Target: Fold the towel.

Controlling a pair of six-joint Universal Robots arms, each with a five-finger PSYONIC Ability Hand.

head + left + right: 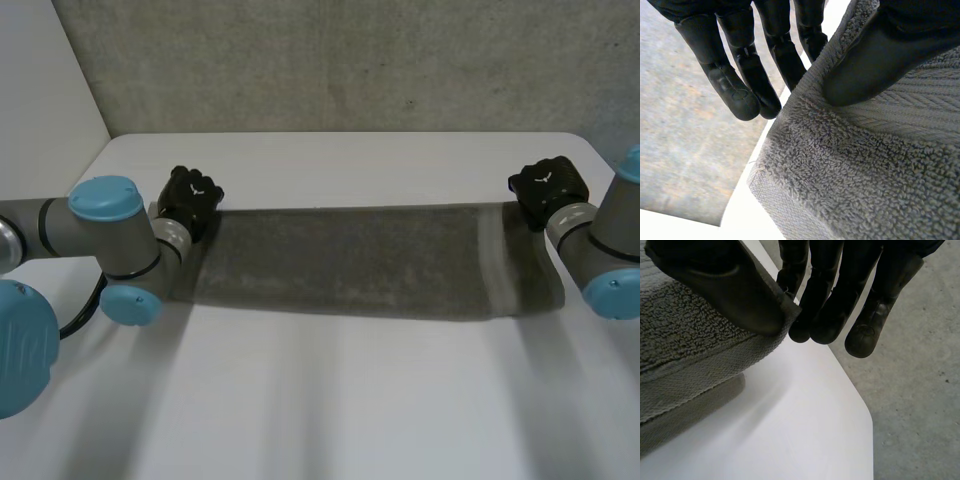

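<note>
**Head view:** a long grey terry-cloth towel (350, 265) is stretched in a band across the white table (340, 410). A paler stripe runs near the towel's right end. The left robot hand (190, 198) is at the towel's far left corner and the right robot hand (545, 188) at its far right corner. Rough grey concrete (350, 60) lies beyond the towel.

**Left wrist view:** the thumb presses on top of the towel's edge. The straight fingers (740, 85) reach under it, pinching the cloth.

**Right wrist view:** the thumb and fingers (835, 305) nip the towel's corner, which is raised just off the table.
</note>
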